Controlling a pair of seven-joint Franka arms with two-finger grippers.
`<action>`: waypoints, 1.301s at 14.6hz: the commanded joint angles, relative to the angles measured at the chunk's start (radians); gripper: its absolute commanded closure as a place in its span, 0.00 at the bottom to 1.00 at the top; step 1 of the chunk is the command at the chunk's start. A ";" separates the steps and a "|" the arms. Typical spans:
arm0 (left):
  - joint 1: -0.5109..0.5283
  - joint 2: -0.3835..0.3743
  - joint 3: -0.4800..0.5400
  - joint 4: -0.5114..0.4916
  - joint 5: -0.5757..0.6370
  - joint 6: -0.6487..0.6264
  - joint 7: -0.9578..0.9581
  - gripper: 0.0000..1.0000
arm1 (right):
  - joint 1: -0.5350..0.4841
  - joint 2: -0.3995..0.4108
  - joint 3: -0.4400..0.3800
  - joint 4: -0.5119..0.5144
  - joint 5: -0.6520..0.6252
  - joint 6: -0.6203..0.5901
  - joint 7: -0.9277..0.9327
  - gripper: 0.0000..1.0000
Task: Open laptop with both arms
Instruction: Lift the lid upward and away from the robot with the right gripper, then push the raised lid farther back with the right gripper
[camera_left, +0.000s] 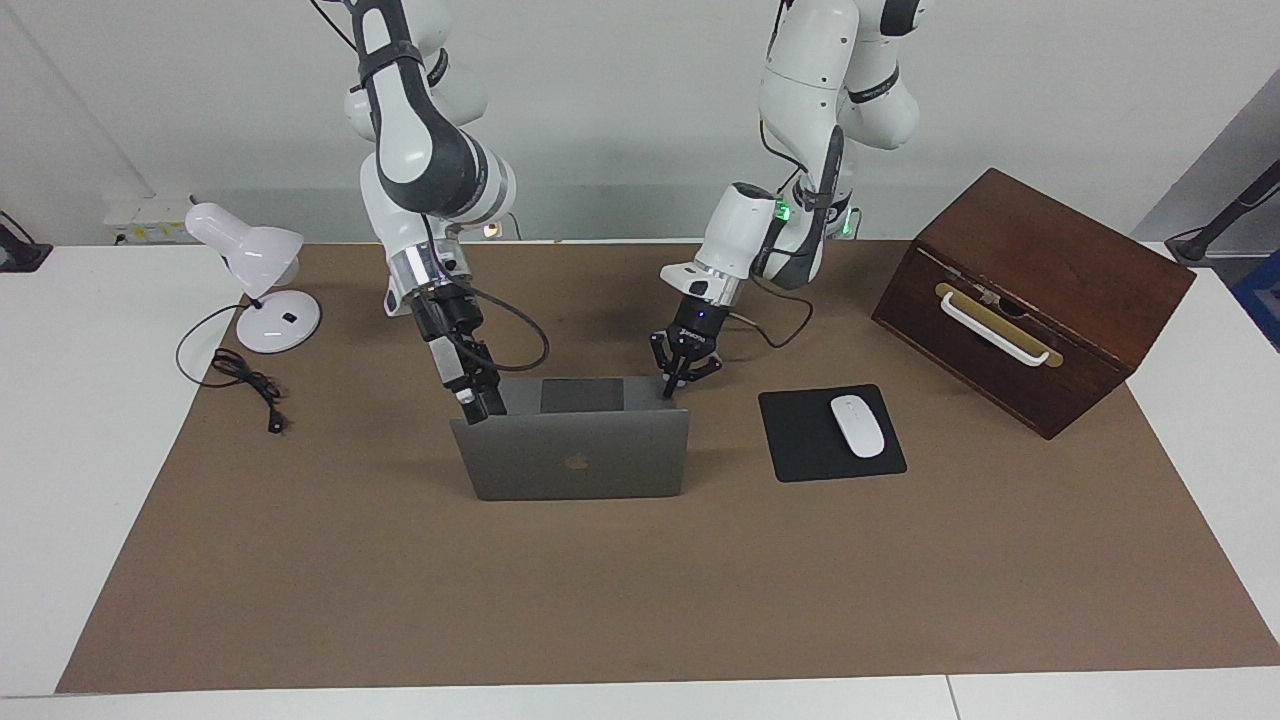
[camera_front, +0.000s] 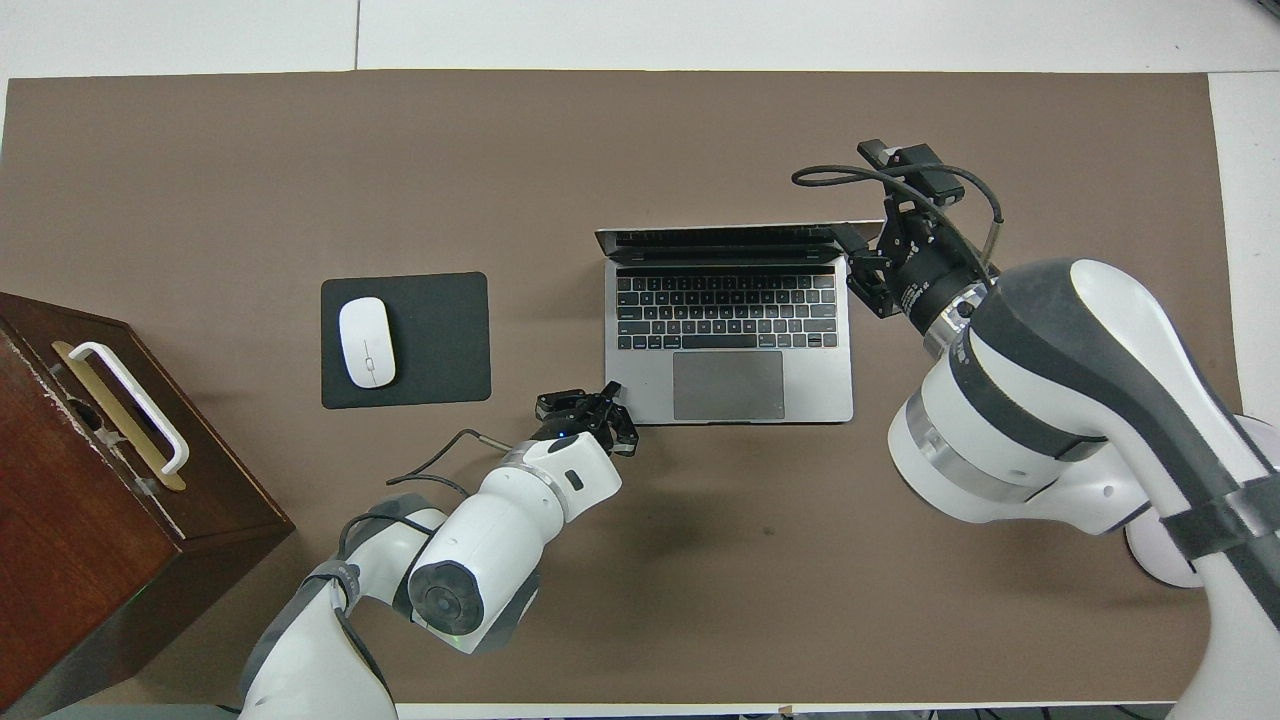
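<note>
The silver-grey laptop (camera_left: 575, 460) stands open on the brown mat, with its lid tilted back past upright and its keyboard and trackpad (camera_front: 728, 385) showing in the overhead view. My right gripper (camera_left: 480, 406) (camera_front: 850, 240) is at the lid's top corner toward the right arm's end of the table. Whether it clasps the lid I cannot tell. My left gripper (camera_left: 672, 386) (camera_front: 608, 393) is shut. Its tips point down onto the base's corner nearest the robots, toward the left arm's end.
Beside the laptop, toward the left arm's end, a black mouse pad (camera_left: 795, 440) carries a white mouse (camera_left: 857, 425). A dark wooden box (camera_left: 1030, 300) with a white handle stands further that way. At the right arm's end are a white desk lamp (camera_left: 255, 275) and its cable (camera_left: 245, 385).
</note>
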 joint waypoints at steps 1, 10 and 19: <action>-0.001 0.038 -0.004 0.017 -0.020 0.013 0.019 1.00 | -0.039 0.030 0.005 0.045 -0.023 -0.022 -0.036 0.00; -0.001 0.038 -0.004 0.015 -0.020 0.013 0.021 1.00 | -0.082 0.085 0.006 0.124 -0.055 -0.028 -0.036 0.00; -0.001 0.038 -0.004 0.017 -0.020 0.013 0.021 1.00 | -0.077 0.128 0.006 0.189 -0.065 -0.027 -0.025 0.00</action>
